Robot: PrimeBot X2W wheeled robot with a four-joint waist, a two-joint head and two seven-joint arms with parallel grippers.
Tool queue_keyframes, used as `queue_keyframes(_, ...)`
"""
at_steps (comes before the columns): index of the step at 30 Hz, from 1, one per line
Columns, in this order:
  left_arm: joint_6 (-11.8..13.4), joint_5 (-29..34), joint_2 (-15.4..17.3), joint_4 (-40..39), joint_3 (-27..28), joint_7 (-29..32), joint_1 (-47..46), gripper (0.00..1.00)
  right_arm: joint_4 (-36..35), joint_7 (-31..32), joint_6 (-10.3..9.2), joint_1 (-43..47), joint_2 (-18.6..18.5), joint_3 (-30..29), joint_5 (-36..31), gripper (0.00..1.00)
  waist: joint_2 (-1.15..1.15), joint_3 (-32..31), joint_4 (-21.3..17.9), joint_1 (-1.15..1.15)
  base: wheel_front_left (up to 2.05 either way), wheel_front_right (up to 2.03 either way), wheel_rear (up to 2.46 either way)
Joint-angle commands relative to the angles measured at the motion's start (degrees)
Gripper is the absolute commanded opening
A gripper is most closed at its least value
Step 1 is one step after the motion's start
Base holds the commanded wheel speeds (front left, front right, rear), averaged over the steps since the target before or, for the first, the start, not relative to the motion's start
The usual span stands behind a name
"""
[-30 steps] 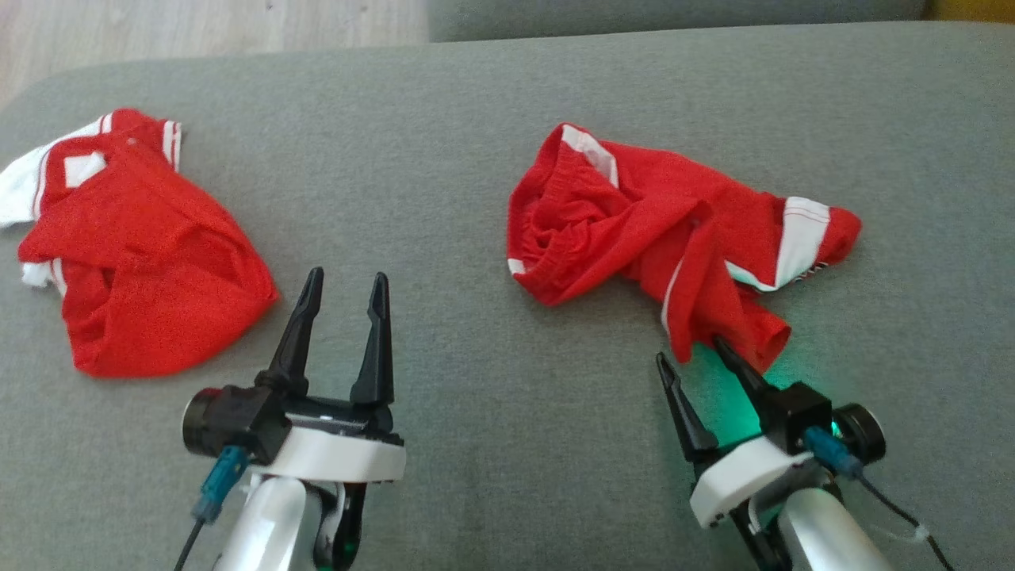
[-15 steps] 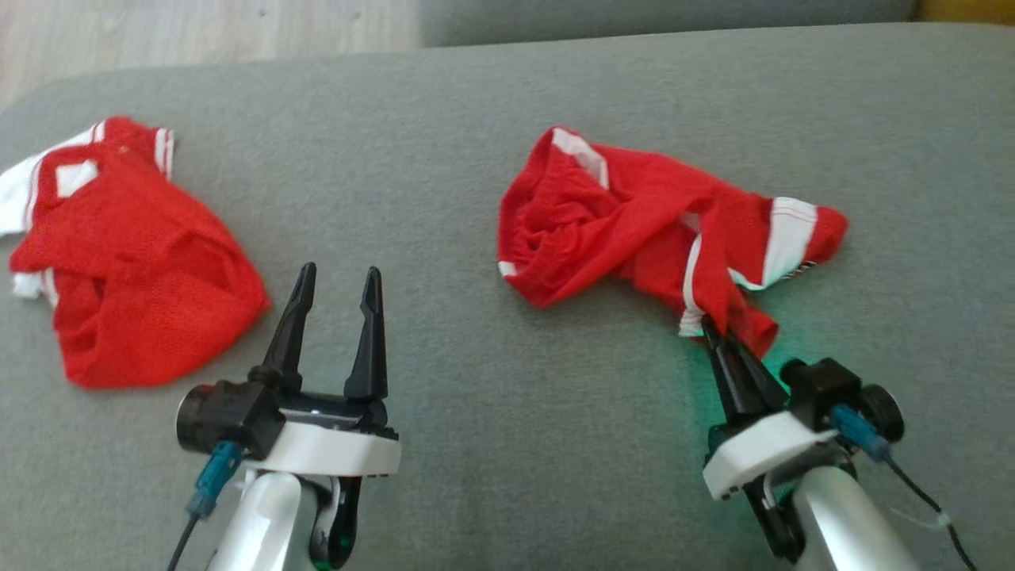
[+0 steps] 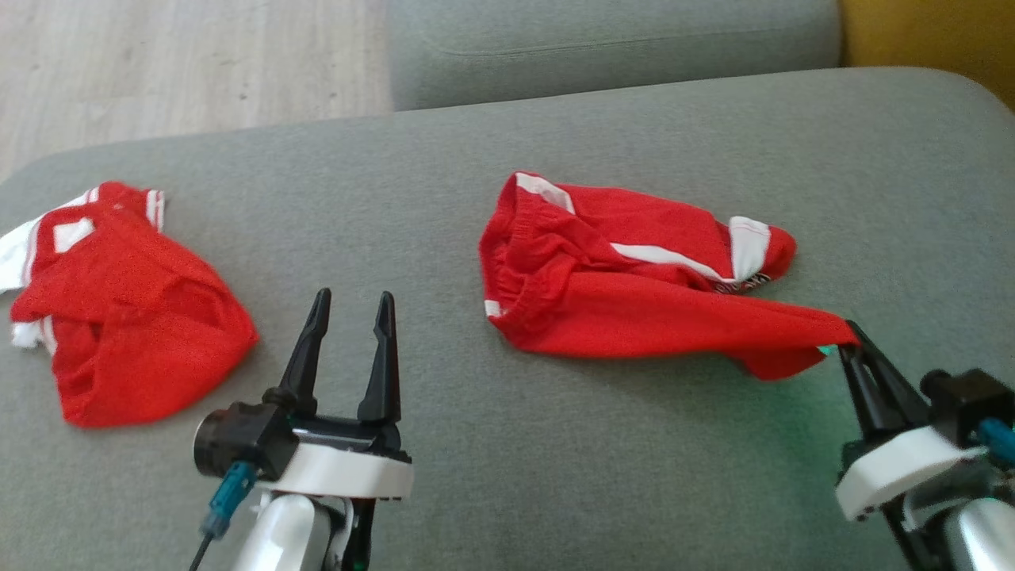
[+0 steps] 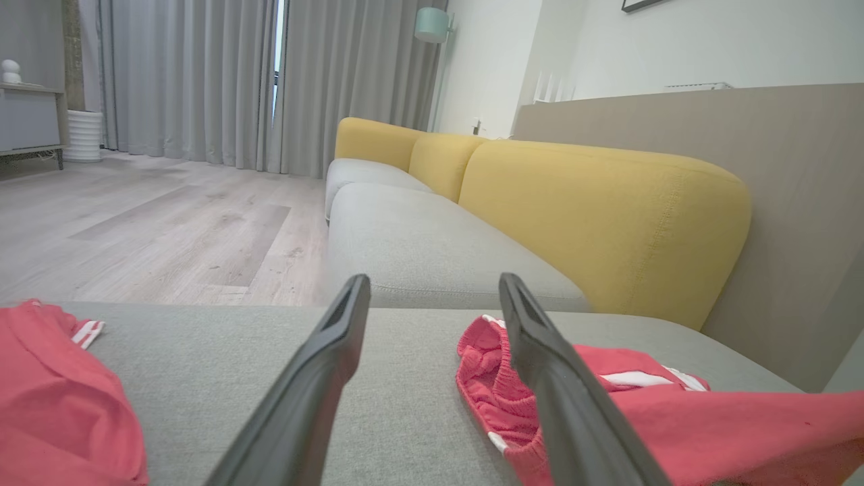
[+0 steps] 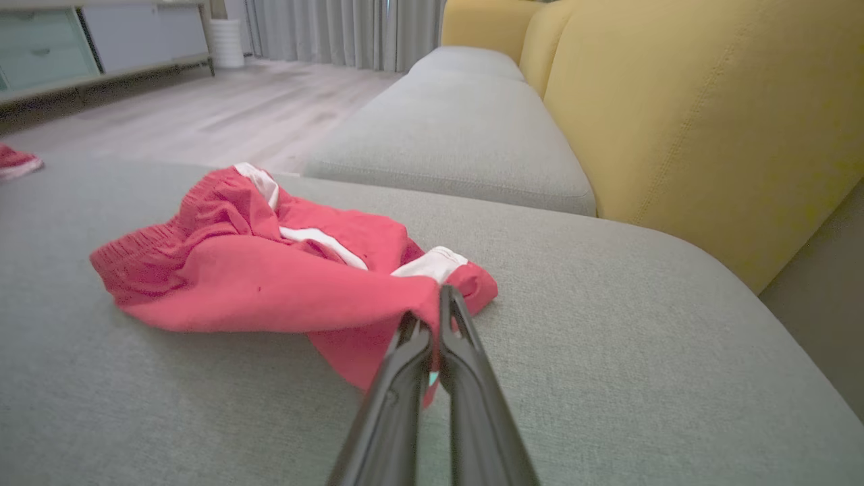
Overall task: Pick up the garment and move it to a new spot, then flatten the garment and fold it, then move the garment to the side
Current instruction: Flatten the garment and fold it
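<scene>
Within the last second the right gripper [image 3: 850, 339] has been shut on the lower corner of the shorts [image 3: 634, 301], where its jaws were earlier held apart around that hem. The pinched corner has since been drawn out toward 4 o'clock, so that a crumpled leg is now stretched into a long taut point. Some of the apparent shift is owed to the head camera, which has itself moved. The grasp is thus judged made and the pick-up begun, though most of the shorts are still spread on the cushion [image 3: 492, 460], right of centre, and have not been lifted clear. In the right wrist view the two fingers are seen pressed together with red cloth nipped at their tips. The right arm is held low at 4 o'clock, its fingers angled up toward 11 o'clock. The left gripper [image 3: 351, 300] is kept idle at 7 o'clock, jaws wide apart and empty, fingers pointed to 12 o'clock. A second red garment [image 3: 119, 317] is left at 9 o'clock.
</scene>
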Motion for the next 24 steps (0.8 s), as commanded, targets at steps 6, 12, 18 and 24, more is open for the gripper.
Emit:
queue_keyframes(6,0.1,-0.17,0.2,-1.61,0.96,-0.55,-1.22,1.0,-0.38,8.46,-0.04,-5.93,-5.53,0.97,-1.21,0.0,0.0,1.47,3.41,0.01,0.0,0.0,0.0)
queue_keyframes(12,-0.2,-0.11,0.2,-1.43,0.64,-0.55,-2.61,1.0,7.59,11.78,-0.04,-14.52,-6.55,-0.43,-2.9,0.0,0.0,4.42,6.42,0.01,0.0,0.0,0.0)
queue_keyframes(18,-0.51,-0.15,0.2,-1.31,0.59,-0.55,-3.9,1.0,16.4,11.99,-0.04,-21.35,-7.99,-2.3,-4.49,1.0,0.0,6.6,8.03,0.01,0.0,0.0,0.0)
queue_keyframes(24,-0.59,-0.26,0.2,-1.11,1.03,-0.55,-4.48,1.0,22.1,7.99,-0.04,-26.0,-7.19,-5.94,-6.96,1.0,0.0,7.11,8.12,0.01,0.0,0.0,0.0)
